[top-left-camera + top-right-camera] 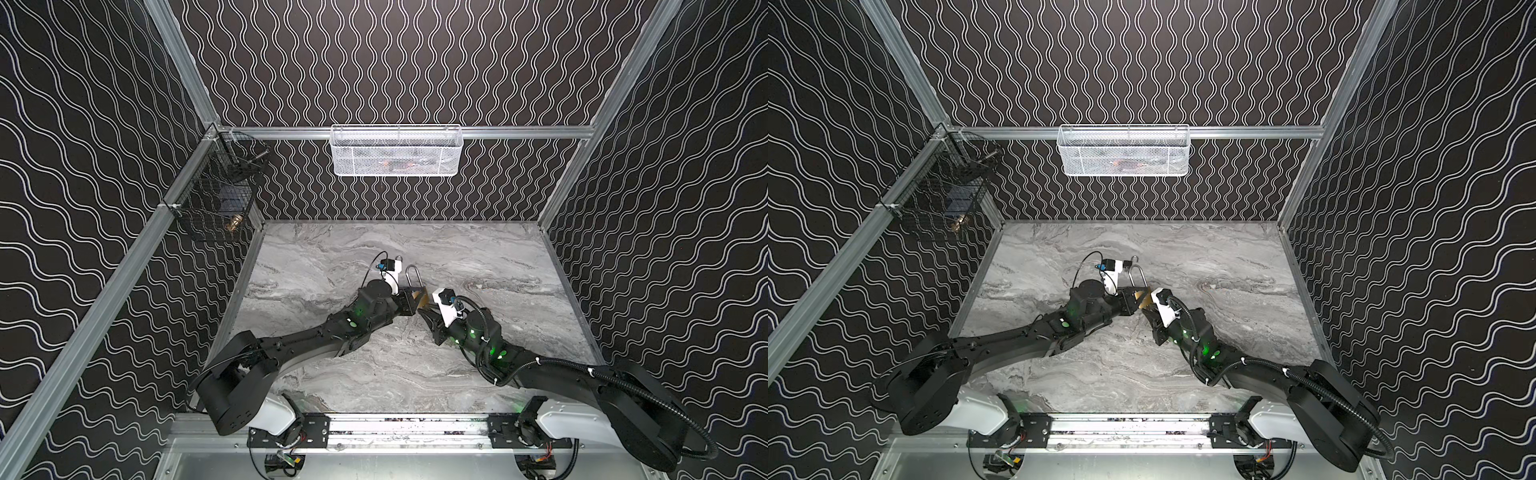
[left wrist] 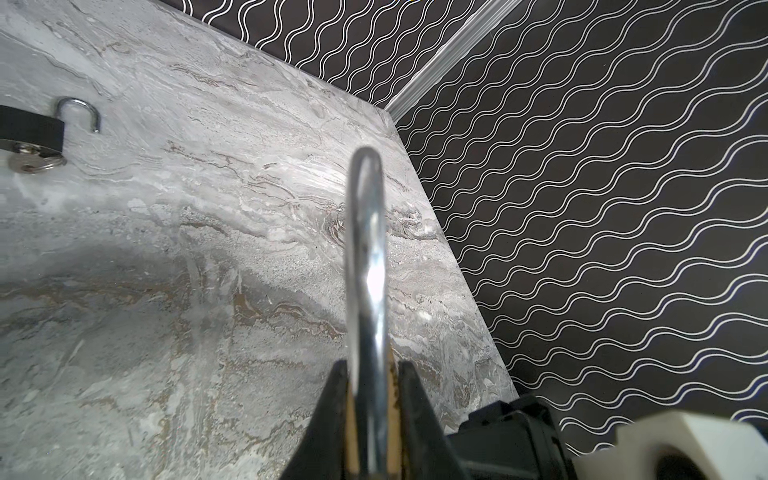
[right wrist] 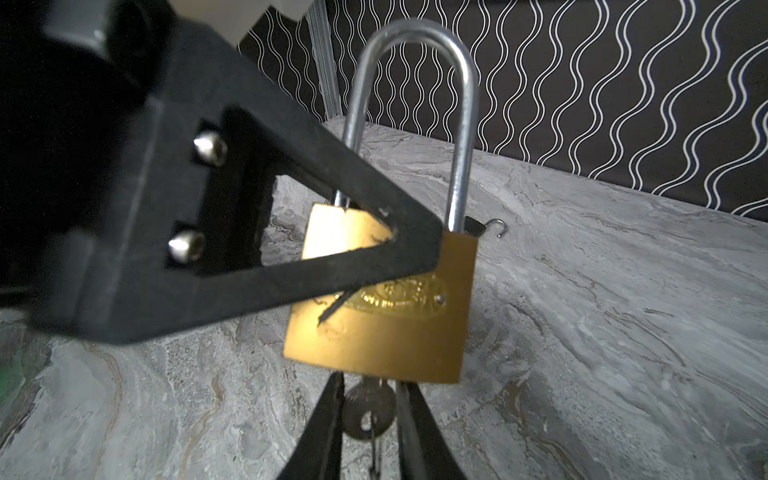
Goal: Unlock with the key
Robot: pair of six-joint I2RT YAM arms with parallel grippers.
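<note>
In both top views, grips the brass padlock (image 1: 420,296) in the clamped left fingers (image 1: 406,306) over the middle of the grey marble worktop (image 1: 374,374), long axis running away toward the back wall, right fingers (image 1: 428,319) just beside its near end. From the left wrist, shows the long steel shackle (image 2: 368,270) rising straight out between those pinching fingers. From the right wrist, finds the small silver key (image 3: 368,409) seated in the lock's underside, in line with that axis, flanked on both edges by the close-set right fingers; cannot tell whether yet pinched.
</note>
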